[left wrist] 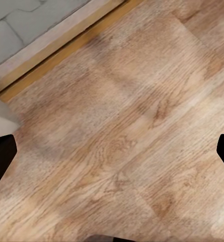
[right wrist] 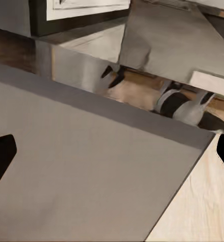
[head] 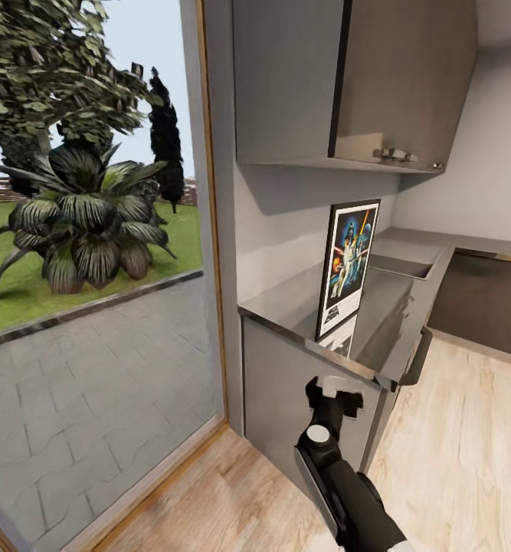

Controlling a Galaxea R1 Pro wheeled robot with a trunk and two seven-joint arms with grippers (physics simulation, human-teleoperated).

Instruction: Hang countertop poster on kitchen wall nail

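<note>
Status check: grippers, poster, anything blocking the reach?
Right gripper low, facing cabinet front, holding nothing; left gripper over wood floor. Poster upright on countertop, ungrasped. Nothing between.

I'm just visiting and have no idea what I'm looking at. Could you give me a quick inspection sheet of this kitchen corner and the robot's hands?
Surface: grey kitchen countertop over grey cabinets, with a sunken sink further along.
Job's things: the poster stands upright on the countertop near its front edge, not yet picked up; wall nails cannot be made out.
Clutter: nothing seen.
Grippers: right gripper is raised in front of the cabinet, below the countertop edge, empty, fingertips apart at the right wrist view's edges. Left gripper looks down on the wooden floor, fingertips apart, empty.
Cables: nothing seen.
Surroundings: large window onto a garden, wall cabinet overhead.
</note>
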